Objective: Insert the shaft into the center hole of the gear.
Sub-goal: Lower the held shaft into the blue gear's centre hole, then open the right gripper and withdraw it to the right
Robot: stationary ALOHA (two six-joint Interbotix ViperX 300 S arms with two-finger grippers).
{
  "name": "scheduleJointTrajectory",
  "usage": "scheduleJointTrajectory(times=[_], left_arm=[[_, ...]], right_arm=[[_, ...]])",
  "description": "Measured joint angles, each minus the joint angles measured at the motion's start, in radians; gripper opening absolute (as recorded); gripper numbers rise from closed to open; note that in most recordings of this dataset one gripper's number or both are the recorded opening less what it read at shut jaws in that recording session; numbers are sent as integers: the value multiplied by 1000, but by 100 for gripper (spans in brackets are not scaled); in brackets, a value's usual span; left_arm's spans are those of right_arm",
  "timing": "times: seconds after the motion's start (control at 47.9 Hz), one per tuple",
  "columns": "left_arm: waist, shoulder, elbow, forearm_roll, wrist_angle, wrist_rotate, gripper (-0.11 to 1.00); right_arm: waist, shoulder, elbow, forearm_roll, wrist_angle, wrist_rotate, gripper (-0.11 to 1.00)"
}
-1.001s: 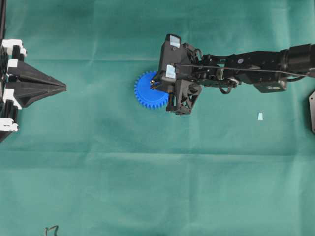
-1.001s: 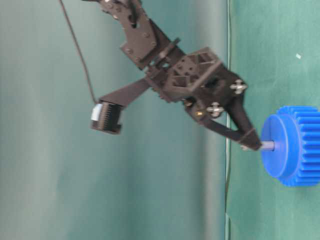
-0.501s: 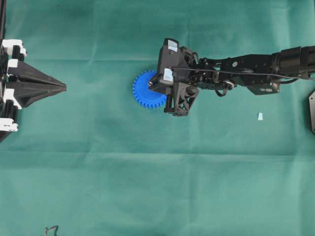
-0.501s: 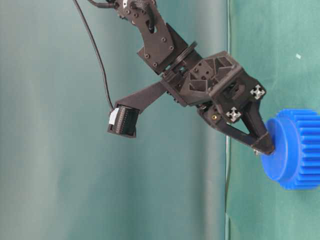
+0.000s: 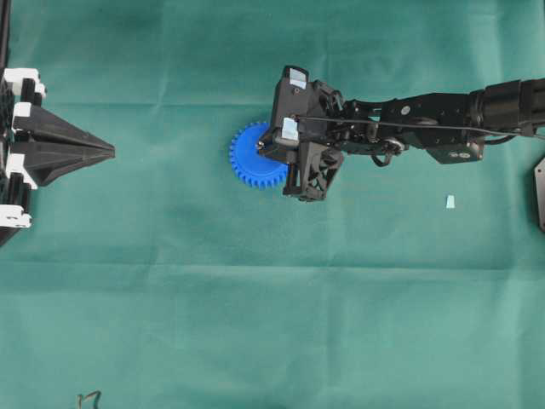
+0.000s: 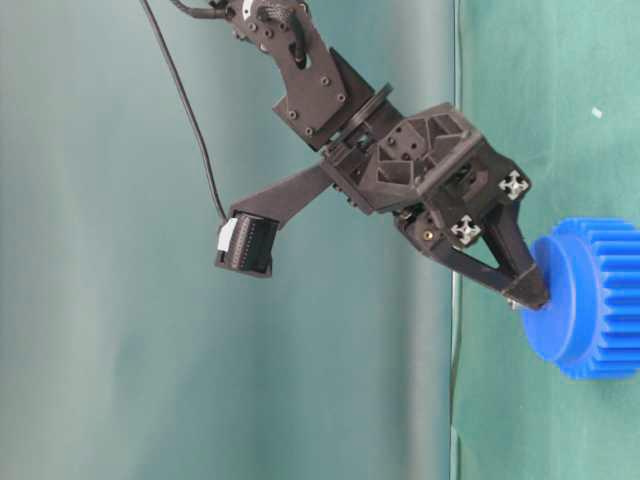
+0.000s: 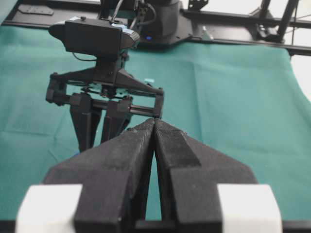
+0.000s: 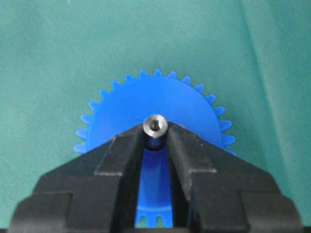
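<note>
The blue gear lies flat on the green cloth; it also shows in the table-level view and the right wrist view. My right gripper is shut on the shaft, a small silvery pin seen end-on, right over the middle of the gear's face. The center hole is hidden under the shaft and fingertips. In the table-level view the fingertips touch the gear's face and only the shaft's tail end shows, just behind them. My left gripper is shut and empty, far off at the left edge of the overhead view.
A small pale-blue tapered piece lies on the cloth to the right, below the right arm. A dark plate edge sits at the far right. Green cloth covers the table.
The right gripper has moved down onto the gear; the stretch of shaft visible between fingertips and gear face a second ago has gone into the gear. The left arm has not moved.
</note>
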Motion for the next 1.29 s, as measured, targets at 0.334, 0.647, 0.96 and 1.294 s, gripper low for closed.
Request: scheduleJointTrajectory(times=[0.334,0.647,0.96,1.294], left_arm=[[0,0,-2,0,0,0,0],[0,0,0,0,-2,2,0],[0,0,0,0,-2,2,0],[0,0,0,0,6,0,0]], right_arm=[[3,-2,0,-2,2,-2,94],[2,-18,6,-2,12,-3,91],[-5,-187,12,-9,43,-3,91],[-5,-265,40,-15,35,0,90]])
